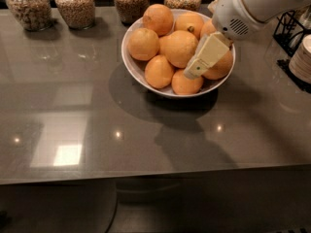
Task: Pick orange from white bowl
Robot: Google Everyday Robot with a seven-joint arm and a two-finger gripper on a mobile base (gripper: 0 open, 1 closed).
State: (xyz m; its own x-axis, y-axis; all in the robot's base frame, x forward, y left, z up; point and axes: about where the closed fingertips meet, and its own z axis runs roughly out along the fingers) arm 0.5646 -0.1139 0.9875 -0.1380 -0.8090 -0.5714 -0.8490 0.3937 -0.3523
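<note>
A wide white bowl [130,62] stands on the grey table toward the back, heaped with several oranges. The largest orange [179,47], slightly oval and dull yellow-orange, lies in the middle of the pile. Smaller rounder oranges [144,43] lie around it. My gripper [195,68] reaches in from the upper right on a white arm [257,4]. Its cream-coloured end hangs over the right half of the bowl. It sits just right of the largest orange and in front of another orange [221,67].
Several glass jars of grains [75,6] stand in a row along the table's back edge behind the bowl. A black rack [286,30] and a stack of white plates [302,57] are at the right edge. The table's front edge [146,176] runs across the lower part.
</note>
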